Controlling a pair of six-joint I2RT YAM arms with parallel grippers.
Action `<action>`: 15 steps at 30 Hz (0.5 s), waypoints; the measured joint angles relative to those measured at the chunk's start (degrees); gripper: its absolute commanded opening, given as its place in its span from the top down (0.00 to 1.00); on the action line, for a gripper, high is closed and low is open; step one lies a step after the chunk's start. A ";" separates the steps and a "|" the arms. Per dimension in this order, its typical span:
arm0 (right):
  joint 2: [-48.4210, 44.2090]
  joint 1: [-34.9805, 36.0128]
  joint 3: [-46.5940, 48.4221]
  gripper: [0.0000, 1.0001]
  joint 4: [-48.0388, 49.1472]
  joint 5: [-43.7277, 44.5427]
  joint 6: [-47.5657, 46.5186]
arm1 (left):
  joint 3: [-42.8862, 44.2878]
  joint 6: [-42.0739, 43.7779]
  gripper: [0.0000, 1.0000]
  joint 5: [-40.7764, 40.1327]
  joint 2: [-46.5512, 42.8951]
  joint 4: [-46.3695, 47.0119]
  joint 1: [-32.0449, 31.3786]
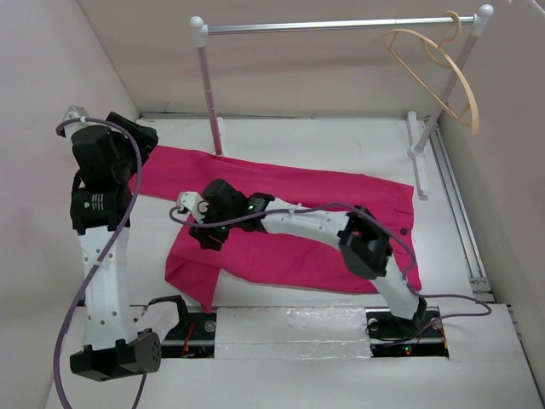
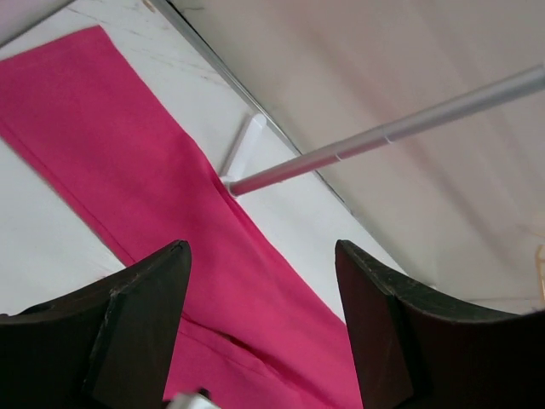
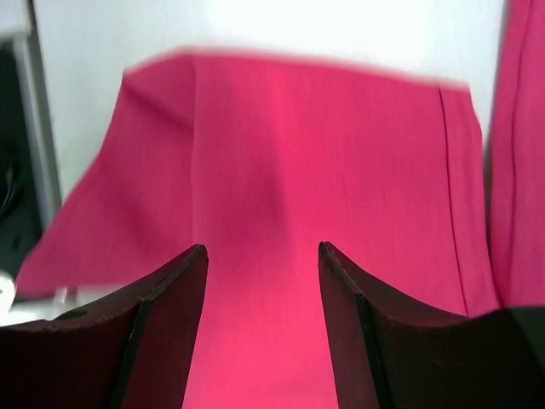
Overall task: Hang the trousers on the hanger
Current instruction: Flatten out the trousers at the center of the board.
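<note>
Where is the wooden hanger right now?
In the top view, the hanger hangs at the right end of the rail, upper right, apart from the trousers.

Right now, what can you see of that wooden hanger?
The hanger is thin and light tan, wood by its look, with curved shoulders, a lower bar and a top hook. It hangs empty and aslant from the right end of the silver rail. The pink trousers lie on the table, apart from it.
</note>
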 measured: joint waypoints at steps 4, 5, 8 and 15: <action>10.10 1.95 11.69 0.39 -2.23 0.94 -0.15 | -1.53 0.33 0.36 2.45 0.02 1.05 -0.07; 11.85 2.29 13.60 0.39 -3.04 1.31 -0.13 | -2.29 0.37 0.36 2.80 0.02 1.25 -0.07; 16.02 3.15 17.70 0.39 -5.20 1.81 0.02 | -5.03 0.59 0.36 3.67 0.04 1.62 -0.09; 20.48 3.69 20.31 0.39 -6.29 1.42 1.95 | -6.54 2.43 0.36 3.34 0.20 1.51 -0.09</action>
